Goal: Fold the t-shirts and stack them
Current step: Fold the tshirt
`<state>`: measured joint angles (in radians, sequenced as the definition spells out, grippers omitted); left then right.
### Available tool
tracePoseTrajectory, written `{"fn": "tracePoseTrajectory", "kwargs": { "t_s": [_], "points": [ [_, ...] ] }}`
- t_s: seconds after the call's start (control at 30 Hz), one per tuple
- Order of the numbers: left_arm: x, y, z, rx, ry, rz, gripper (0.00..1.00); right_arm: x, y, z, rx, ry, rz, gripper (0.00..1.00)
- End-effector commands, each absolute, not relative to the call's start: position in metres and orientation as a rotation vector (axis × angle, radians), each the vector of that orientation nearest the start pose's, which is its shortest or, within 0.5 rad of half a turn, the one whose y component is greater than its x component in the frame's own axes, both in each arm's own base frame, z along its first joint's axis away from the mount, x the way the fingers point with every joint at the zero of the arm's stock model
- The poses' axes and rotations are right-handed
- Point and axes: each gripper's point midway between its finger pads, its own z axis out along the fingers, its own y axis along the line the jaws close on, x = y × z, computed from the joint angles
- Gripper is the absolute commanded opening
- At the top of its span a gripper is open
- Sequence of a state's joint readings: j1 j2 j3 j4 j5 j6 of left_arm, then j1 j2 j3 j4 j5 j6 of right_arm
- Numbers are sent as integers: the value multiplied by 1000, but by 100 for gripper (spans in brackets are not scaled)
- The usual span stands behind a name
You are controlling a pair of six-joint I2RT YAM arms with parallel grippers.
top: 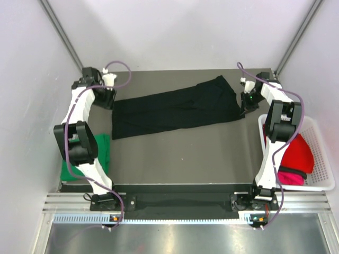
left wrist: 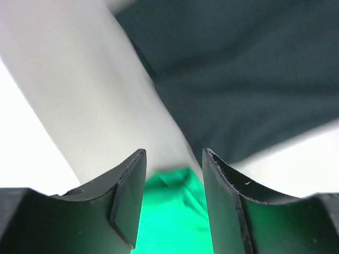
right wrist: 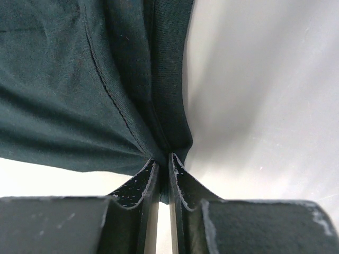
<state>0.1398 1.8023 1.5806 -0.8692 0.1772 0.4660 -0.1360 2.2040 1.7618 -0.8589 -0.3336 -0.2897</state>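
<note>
From my feed I see a dark grey table [top: 175, 159] boxed in by plain white walls [top: 175, 32] — a white plastic mesh basket [top: 324, 159] sits at its right edge, and a ribbed aluminium rail [top: 304, 203] runs along the near side.

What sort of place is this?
Probably a robot lab test cell: left arm and right arm bolted at a table edge, plain white walls boxing it in, laundry basket alongside.
</note>
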Motion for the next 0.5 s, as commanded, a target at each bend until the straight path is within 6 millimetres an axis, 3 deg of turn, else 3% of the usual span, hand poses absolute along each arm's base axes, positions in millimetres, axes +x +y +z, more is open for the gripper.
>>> {"fn": "tracePoseTrajectory", "kwargs": {
  "t_s": [0.0, 0.03, 0.1, 0.13, 0.23, 0.47],
  "points": [
    [451, 47, 125, 378, 2576, -76, 52, 472, -25, 35, -263, 2710, 346, 11],
    [462, 48, 128, 374, 2558, -80, 52, 472, -24, 35, -262, 2710, 348, 11],
    [472, 46, 109, 377, 2593, -128, 52, 472, -24, 32, -262, 2714, 357, 11],
    [478, 45, 112, 387, 2590, -138, 52, 472, -24, 32, -263, 2715, 357, 11],
    [485, 41, 103, 439, 2606, -191, 53, 472, -23, 31, -270, 2717, 362, 11],
    [481, 52, 70, 466, 2695, -147, 52, 472, -21, 32, -276, 2710, 377, 11]
  ]
}}
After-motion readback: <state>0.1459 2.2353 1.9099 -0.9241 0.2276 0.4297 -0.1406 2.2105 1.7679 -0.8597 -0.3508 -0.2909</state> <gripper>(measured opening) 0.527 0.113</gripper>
